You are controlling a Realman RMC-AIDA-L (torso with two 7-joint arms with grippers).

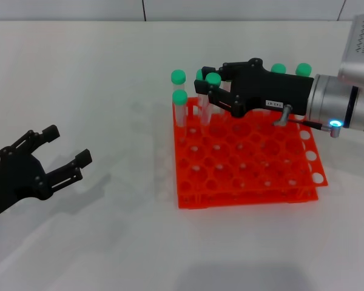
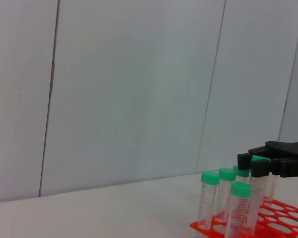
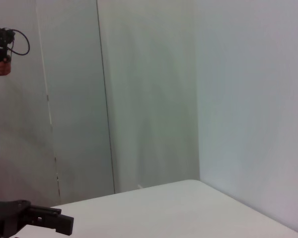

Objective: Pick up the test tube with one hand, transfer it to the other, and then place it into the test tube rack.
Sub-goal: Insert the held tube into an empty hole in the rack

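My right gripper [image 1: 207, 85], black with a small white label and a silver wrist, hangs over the back left part of the orange-red test tube rack [image 1: 249, 182]. Its fingers are closed around the green-capped test tube [image 1: 213, 79], which stands upright with its lower end down among the rack's holes. The left wrist view shows the same grip: the black fingers [image 2: 244, 160] sit on either side of the green cap [image 2: 260, 159] above the rack [image 2: 283, 218]. My left gripper [image 1: 65, 145] is open and empty, low over the table far left of the rack.
Several other green-capped tubes stand in the rack, a few at its back left corner [image 1: 180, 97] and two at the back right [image 1: 303, 69]. White tabletop lies between my left gripper and the rack. A pale wall stands behind the table.
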